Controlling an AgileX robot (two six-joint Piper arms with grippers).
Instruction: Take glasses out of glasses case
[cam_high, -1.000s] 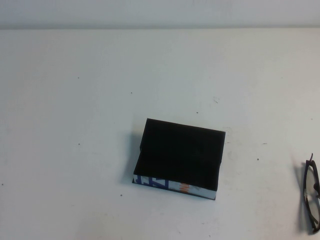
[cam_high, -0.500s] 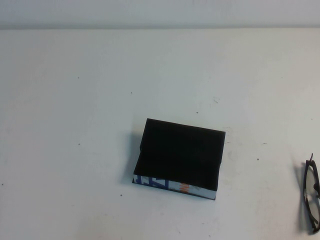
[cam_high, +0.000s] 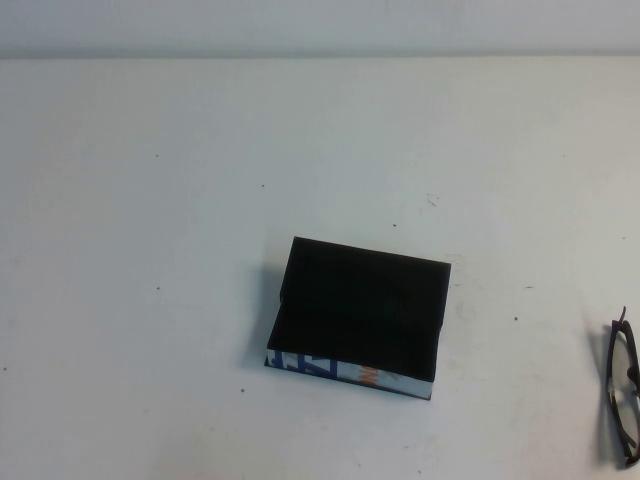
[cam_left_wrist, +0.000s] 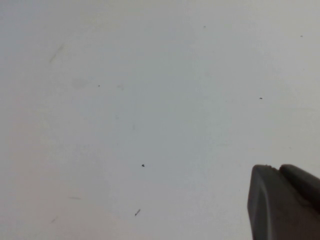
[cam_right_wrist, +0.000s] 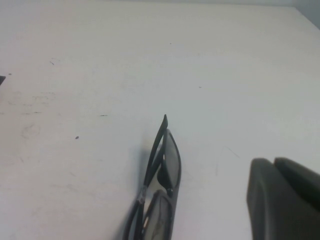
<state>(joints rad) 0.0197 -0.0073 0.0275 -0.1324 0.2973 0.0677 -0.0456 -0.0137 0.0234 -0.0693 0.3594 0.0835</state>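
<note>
The glasses case (cam_high: 360, 315) is a black rectangular box in the middle of the table, with its white side printed in blue and orange facing me. The glasses (cam_high: 622, 400) lie folded on the table at the near right edge, well clear of the case. They also show in the right wrist view (cam_right_wrist: 165, 170). My right gripper (cam_right_wrist: 272, 160) hovers beside the glasses, fingers together and empty. My left gripper (cam_left_wrist: 277, 167) is over bare table, fingers together and empty. Neither gripper shows in the high view.
The white table (cam_high: 150, 200) has small dark specks and faint scuffs. Its far edge runs across the top of the high view.
</note>
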